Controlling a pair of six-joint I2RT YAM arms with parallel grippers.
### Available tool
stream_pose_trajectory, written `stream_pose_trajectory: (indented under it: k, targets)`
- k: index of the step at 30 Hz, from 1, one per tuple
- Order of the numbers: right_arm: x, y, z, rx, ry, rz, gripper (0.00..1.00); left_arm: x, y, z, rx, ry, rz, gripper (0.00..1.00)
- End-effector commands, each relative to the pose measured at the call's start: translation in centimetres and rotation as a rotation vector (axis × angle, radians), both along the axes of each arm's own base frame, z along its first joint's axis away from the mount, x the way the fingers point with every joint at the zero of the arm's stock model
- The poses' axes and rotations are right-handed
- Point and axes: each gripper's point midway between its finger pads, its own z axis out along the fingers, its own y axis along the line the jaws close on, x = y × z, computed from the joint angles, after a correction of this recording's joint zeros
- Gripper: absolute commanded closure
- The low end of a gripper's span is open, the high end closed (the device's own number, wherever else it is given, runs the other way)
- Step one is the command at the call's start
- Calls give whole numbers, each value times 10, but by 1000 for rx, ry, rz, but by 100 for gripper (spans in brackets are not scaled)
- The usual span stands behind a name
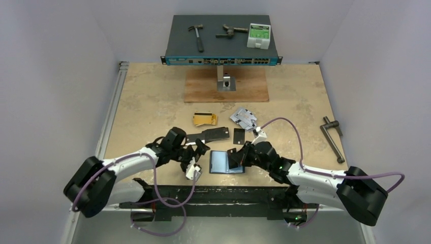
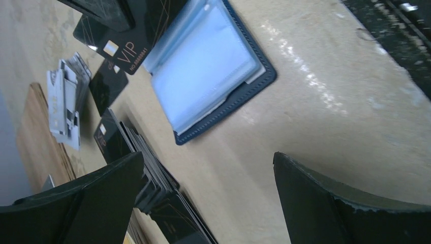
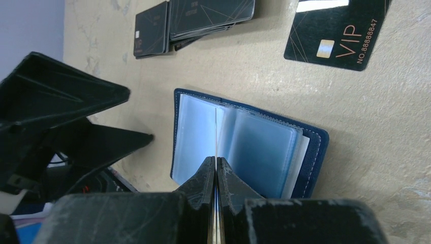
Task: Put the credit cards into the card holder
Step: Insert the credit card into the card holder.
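Pinches a black VIP card (image 2: 127, 48) edge-on in the clenched right pincer (image 3: 216, 160). Shows the navy card holder (image 3: 254, 147) directly under that pincer, opened flat, clear sleeves up. Holds the left pincer (image 2: 208, 157) released, jaws spread wide, gripping nothing, with the holder just to its right. Beyond the left pincer, shows a fanned stack of black cards (image 1: 208, 134). Beyond the right pincer, shows one loose black card (image 3: 338, 33) flat on the tabletop (image 1: 152, 96). Farther past both, shows gold cards (image 1: 204, 119) and silver-grey cards (image 1: 244, 118) in small heaps.
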Motion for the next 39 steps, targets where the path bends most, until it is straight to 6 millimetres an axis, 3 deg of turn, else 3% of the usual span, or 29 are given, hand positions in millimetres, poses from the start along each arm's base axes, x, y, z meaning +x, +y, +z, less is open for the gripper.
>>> stream_pose_trajectory:
  k: [1,7,15,18,25,32,39]
  targets:
    - [14,3,22,81,-30,-73,100,21,-51,40,-245,-211,-212,0]
    - [16,1,16,55,-22,-85,100,16,-60,31,-237,-197,-325,0]
    - [22,-1,15,94,-20,-137,100,-12,-54,15,-101,-10,-385,0]
    - [25,-5,15,102,-32,-169,100,-17,-49,0,-7,13,-357,0]
    - [31,-10,17,67,-20,-189,100,-8,-41,-16,161,13,-267,0]
    - [32,-6,14,69,-12,-182,100,8,-44,-14,177,-59,-219,0]
    - [37,0,13,69,-35,-168,100,11,-57,-18,140,-54,-133,0]
